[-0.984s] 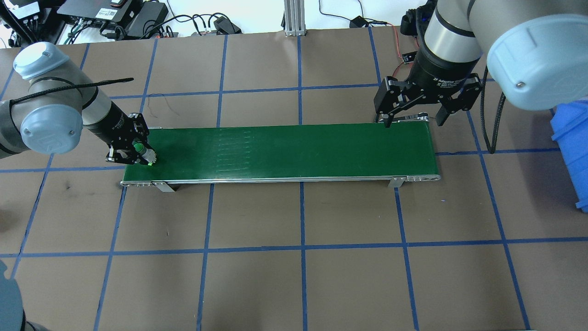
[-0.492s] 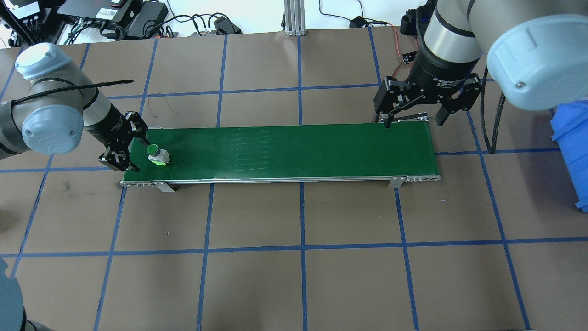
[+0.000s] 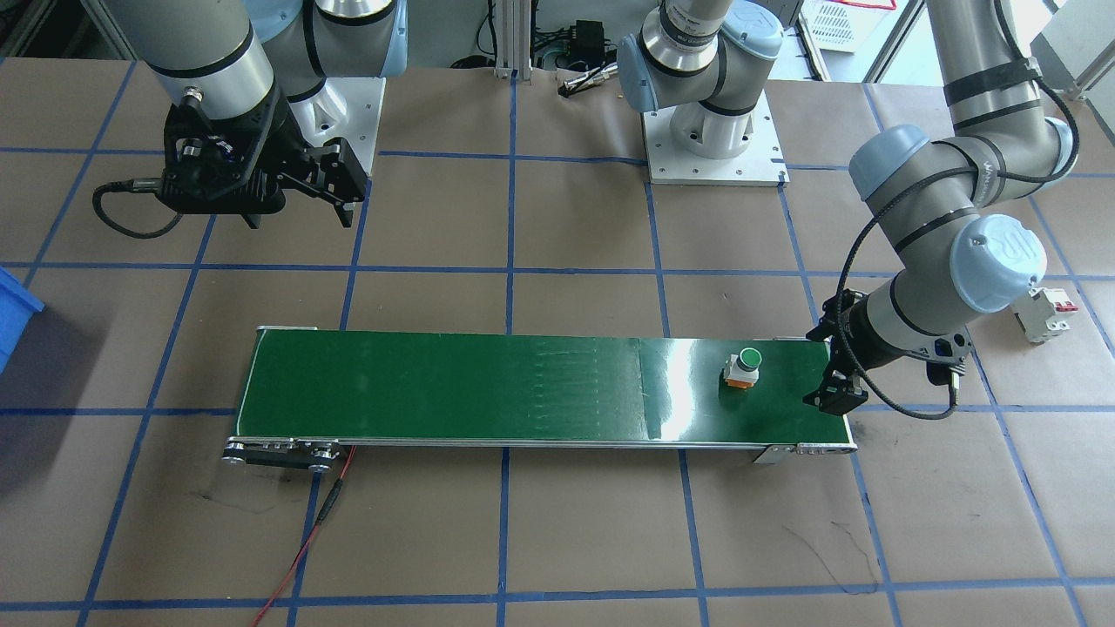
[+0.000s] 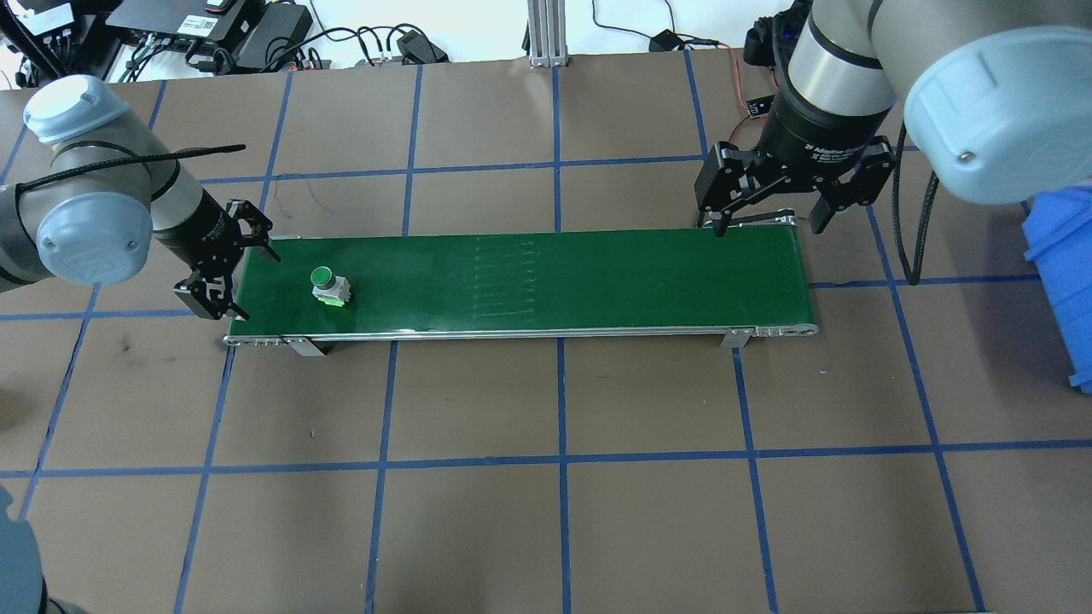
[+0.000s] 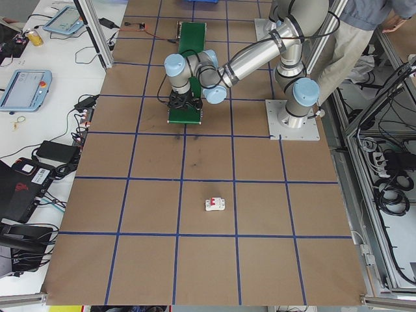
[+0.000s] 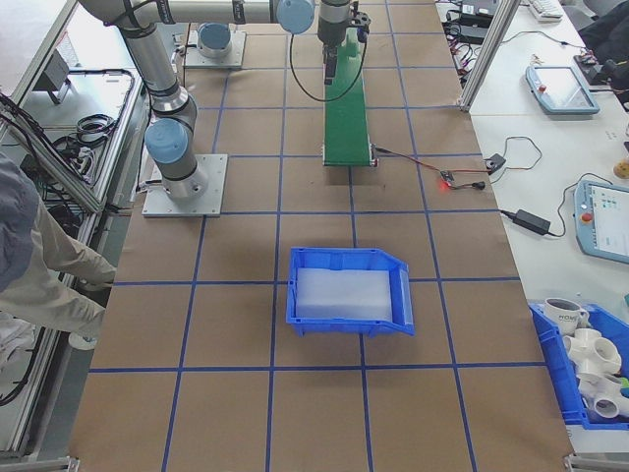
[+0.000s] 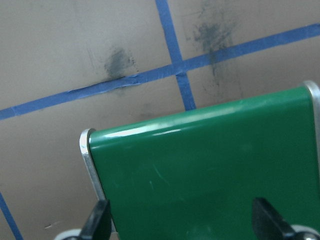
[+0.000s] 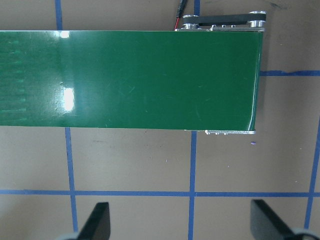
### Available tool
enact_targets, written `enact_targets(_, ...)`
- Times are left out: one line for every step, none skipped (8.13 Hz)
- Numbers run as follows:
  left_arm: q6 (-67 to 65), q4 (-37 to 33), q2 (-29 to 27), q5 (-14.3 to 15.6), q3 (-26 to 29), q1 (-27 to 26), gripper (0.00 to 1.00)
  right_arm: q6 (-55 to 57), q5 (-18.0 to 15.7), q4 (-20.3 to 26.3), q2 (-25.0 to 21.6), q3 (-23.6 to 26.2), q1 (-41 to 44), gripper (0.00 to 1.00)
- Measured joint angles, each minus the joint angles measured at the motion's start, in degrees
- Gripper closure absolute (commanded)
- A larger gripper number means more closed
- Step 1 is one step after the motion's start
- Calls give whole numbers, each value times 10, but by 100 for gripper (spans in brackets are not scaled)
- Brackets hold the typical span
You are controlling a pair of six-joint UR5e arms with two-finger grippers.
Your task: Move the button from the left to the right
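Observation:
The button (image 4: 328, 286), with its green cap and white body, stands free on the green conveyor belt (image 4: 554, 281) near the belt's left end. In the front-facing view the button (image 3: 742, 367) stands on the belt (image 3: 479, 387) toward that view's right. My left gripper (image 4: 252, 286) is open at the belt's left end, just left of the button and apart from it. The left wrist view shows my left gripper (image 7: 181, 222) open over bare belt (image 7: 210, 170), with the button out of view. My right gripper (image 4: 769, 226) hangs open above the belt's far right corner, empty.
A blue bin (image 4: 1066, 273) sits at the table's right end. A white circuit breaker (image 3: 1045, 315) stands on the table beyond the left arm. A red cable (image 3: 305, 540) runs from the belt's right end. A person (image 5: 351, 39) stands behind the robot bases.
My left gripper opened and let go of the button. The button has travelled to the right along the belt. The right arm has not moved.

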Motion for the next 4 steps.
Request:
enact_targets(23,0,5,0,2,-1,0,0,0,-1,1,0,0,0)
enact_targets(68,0,15,1,9,-4,0,0,1,-5,3,0,0,0)
enact_targets(125,-3,27,2,24,-7,0,1,5,-9,7,0,-1,0)
enact_targets(185,-10,39,3,40,-14,0,1,8,-21,19,0,-1,0)
